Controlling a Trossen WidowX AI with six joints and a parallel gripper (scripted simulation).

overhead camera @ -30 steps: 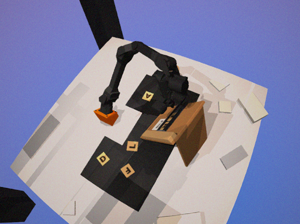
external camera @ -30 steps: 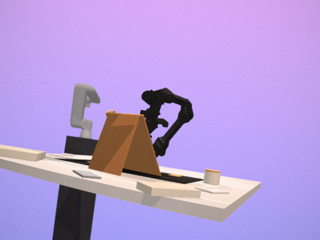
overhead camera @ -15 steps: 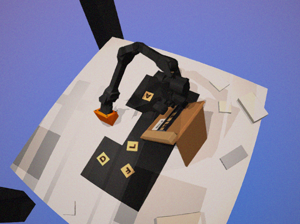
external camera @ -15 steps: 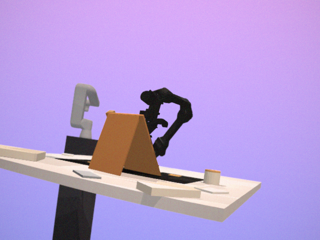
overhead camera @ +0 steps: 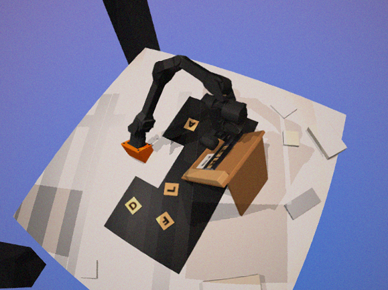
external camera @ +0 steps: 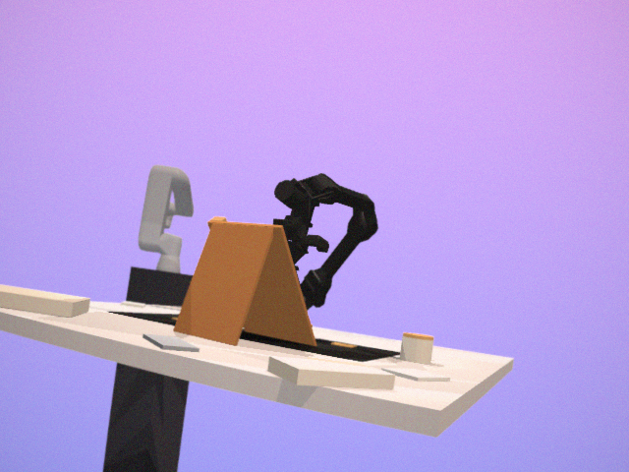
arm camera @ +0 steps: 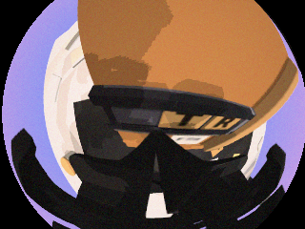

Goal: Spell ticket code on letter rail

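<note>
Near the board's side of the counter, a thin gray slab (overhead camera: 302, 203) (external camera: 170, 342) lies flat, well apart from a long pale block (overhead camera: 325, 142) (external camera: 332, 373) and a small cream square (overhead camera: 291, 138). A round tub with an orange top (external camera: 417, 348) stands upright near a thin pale plate (external camera: 416, 375), and another long pale block (external camera: 44, 301) rests at the counter's far left in the exterior view. Behind the counter there, a bent gray shape (external camera: 153, 213) rises from a dark pillar (external camera: 144, 416).

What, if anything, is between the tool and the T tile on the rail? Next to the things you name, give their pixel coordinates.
Nothing visible blocks the tool (overhead camera: 219, 135) (external camera: 298, 260) (arm camera: 155, 134) from the T tile (overhead camera: 223, 150) (arm camera: 183, 119); just the rail's (overhead camera: 235, 142) (arm camera: 167, 96) thin lower lip along the tile's bottom edge.
</note>
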